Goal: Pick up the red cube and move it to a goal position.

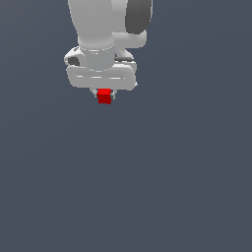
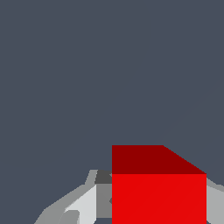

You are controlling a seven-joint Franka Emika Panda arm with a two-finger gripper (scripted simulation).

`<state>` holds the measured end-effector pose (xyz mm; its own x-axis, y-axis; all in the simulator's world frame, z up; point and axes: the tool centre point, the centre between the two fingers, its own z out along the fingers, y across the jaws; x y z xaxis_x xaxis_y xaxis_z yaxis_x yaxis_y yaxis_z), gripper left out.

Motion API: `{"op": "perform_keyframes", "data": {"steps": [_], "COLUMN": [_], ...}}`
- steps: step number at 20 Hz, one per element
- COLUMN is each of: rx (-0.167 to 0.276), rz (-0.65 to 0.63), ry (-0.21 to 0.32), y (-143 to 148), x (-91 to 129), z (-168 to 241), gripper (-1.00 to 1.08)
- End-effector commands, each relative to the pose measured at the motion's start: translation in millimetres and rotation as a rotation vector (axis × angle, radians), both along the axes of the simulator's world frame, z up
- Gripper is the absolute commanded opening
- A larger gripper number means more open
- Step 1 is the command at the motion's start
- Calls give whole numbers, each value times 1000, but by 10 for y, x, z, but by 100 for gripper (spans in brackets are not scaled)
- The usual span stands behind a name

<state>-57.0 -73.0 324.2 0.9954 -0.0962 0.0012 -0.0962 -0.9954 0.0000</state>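
Note:
The red cube [image 1: 104, 96] is small and bright red, and it sits between the short fingers under the white gripper [image 1: 104, 94], near the top of the exterior view. The gripper is shut on the cube, whose lower half pokes out below the fingertips. In the wrist view the red cube [image 2: 158, 192] fills the near foreground, with a grey-white finger [image 2: 85, 205] pressed against one side and a sliver of the other finger [image 2: 215, 203] against the opposite side. No goal marker shows in either view.
A plain dark grey-blue surface [image 1: 147, 187] fills both views. The arm's white links and a dark grey joint cover [image 1: 138, 17] rise above the gripper.

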Motion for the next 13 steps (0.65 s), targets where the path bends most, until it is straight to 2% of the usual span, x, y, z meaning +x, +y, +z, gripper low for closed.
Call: {"op": "perform_keyframes", "data": {"steps": [1, 7, 13], "rx": [0, 0, 0], "rz": [0, 0, 0], "ry": [1, 1, 1], "y": [-20, -53, -64], "x": [-7, -2, 7], "z": [186, 466, 555], "gripper": [-100, -100, -100]}}
